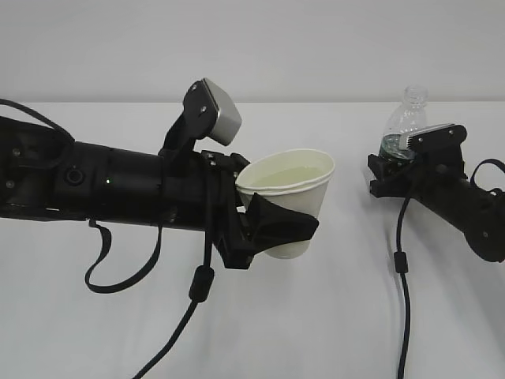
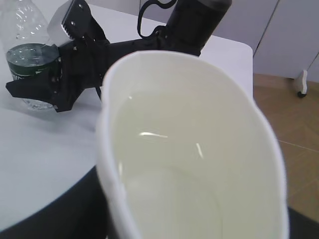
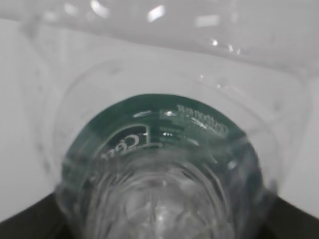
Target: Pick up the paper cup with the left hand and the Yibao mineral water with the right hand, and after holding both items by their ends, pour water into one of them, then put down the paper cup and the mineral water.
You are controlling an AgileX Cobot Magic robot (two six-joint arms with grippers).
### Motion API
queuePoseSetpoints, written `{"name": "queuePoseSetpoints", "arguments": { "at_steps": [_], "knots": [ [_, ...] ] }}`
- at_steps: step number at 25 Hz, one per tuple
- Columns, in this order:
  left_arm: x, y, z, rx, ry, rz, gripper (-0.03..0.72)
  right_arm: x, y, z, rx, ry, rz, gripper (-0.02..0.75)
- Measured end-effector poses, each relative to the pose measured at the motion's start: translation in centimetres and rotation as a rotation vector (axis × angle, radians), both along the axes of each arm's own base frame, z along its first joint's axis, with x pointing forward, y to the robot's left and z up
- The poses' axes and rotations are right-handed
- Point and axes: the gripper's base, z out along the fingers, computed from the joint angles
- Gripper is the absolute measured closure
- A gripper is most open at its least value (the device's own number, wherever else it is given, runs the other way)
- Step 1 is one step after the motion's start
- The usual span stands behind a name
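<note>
Two black arms work over a white desk (image 1: pixel 331 316), and nearest the exterior camera hang their loose black cables (image 1: pixel 404 268); just behind them, on the left, the left hand (image 1: pixel 102 185) reaches in level from the edge of the view, a grey wrist camera (image 1: pixel 217 110) perched on top; its end effector (image 1: pixel 272 221) is clamped around the lower body of the paper cup (image 1: pixel 288 185), one black finger (image 1: pixel 284 225) wrapped across the near side of the cup wall; the cup is lifted clear of the desk and leans slightly, its rolled rim squeezed out of round; the left wrist view looks straight down into the paper cup (image 2: pixel 194 149) and shows clear liquid lying inside against the cream lining, with small glints on its surface; farther back and to the right, the right hand (image 1: pixel 465 209) comes in from the right edge, and its end effector (image 1: pixel 398 162) is closed around the green label band of the Yibao mineral water (image 1: pixel 406 118); the bottle stands upright, its narrow uncapped neck rising above the fingers; whether its base touches the desk I cannot tell; the right wrist view is filled by the ribbed clear plastic and green label of the Yibao mineral water (image 3: pixel 164 164); cup and bottle are well apart.
</note>
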Motion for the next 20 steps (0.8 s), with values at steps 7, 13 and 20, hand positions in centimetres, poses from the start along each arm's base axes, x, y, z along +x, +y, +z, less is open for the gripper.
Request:
{"name": "queuePoseSetpoints", "arguments": {
  "at_steps": [7,13,20],
  "knots": [
    [0.0,0.0,0.0,0.000,0.000,0.000,0.269,-0.1,0.0,-0.4,0.006,-0.014,0.003,0.281],
    [0.0,0.0,0.0,0.000,0.000,0.000,0.269,0.0,0.1,-1.0,0.029,-0.065,0.003,0.281],
    [0.0,0.0,0.0,0.000,0.000,0.000,0.269,0.0,0.1,-1.2,0.042,-0.075,-0.003,0.282]
  ]
}}
